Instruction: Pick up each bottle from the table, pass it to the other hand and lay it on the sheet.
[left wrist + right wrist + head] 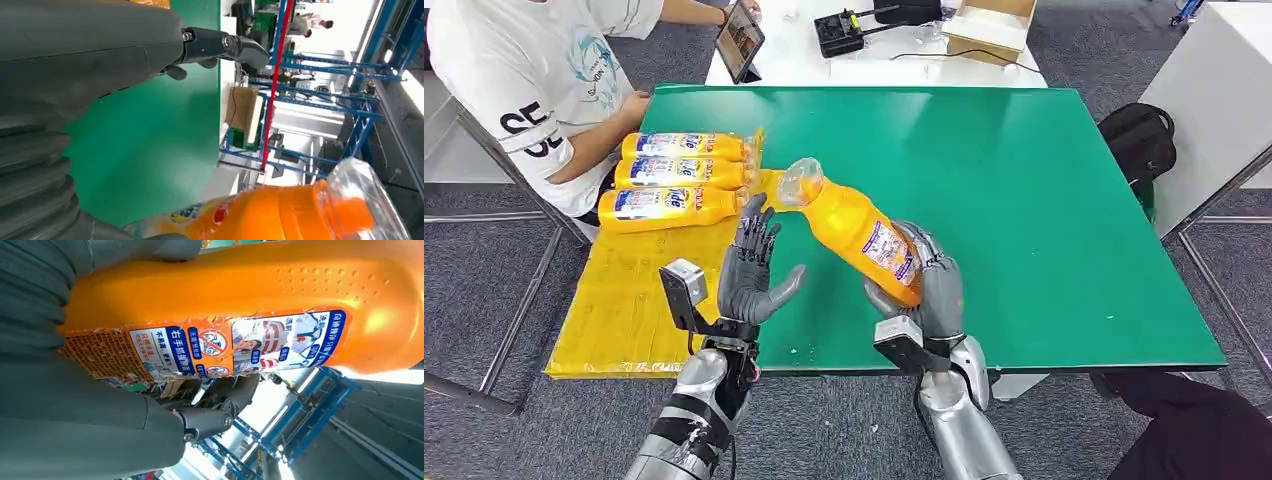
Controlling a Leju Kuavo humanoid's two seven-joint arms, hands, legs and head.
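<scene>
Right robot hand (pixel 932 290) grips the orange bottle (pixel 854 232) — left robot hand (pixel 754 270) spread, holding nothing.

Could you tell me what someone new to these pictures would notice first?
The orange bottle stands out, gripped by the right hand and tilted over the green table toward the spread left hand. Next, three matching bottles lie side by side on the yellow sheet, beside a seated person.
</scene>
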